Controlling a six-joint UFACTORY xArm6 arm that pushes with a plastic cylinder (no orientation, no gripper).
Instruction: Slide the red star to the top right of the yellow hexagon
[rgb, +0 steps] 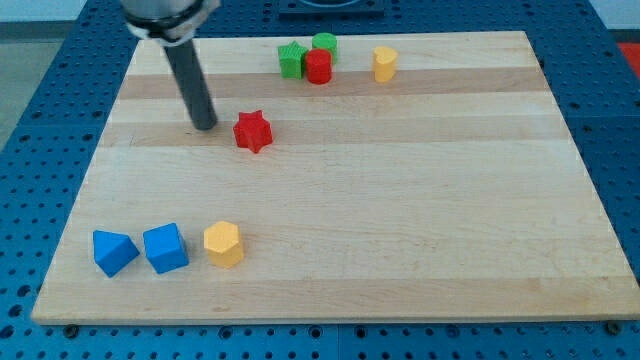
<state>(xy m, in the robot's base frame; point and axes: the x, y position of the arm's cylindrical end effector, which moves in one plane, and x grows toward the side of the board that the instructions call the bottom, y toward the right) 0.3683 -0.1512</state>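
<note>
1. The red star (253, 131) is seen on the table (420, 210) toward the top-left corner, with my tip (205, 125) just to its left, slightly apart.
2. The yellow hexagon (223, 243) is found near the bottom edge, beside a blue cube (165, 248) and a blue wedge-like block (114, 252) toward the bottom-left corner.
3. No block is seen between star and hexagon.
4. Near the top edge are grouped a green star (291, 60), a green cylinder (324, 43), a red cylinder (318, 67); a second yellow block (385, 64) stands apart.
5. Counted: two red, two green, two blue, two yellow.
6. No gripper is fitted, so no state can be told.

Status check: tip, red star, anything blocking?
My tip just left of red star, small gap. Yellow hexagon far below, bottom left. Path between clear.
</note>
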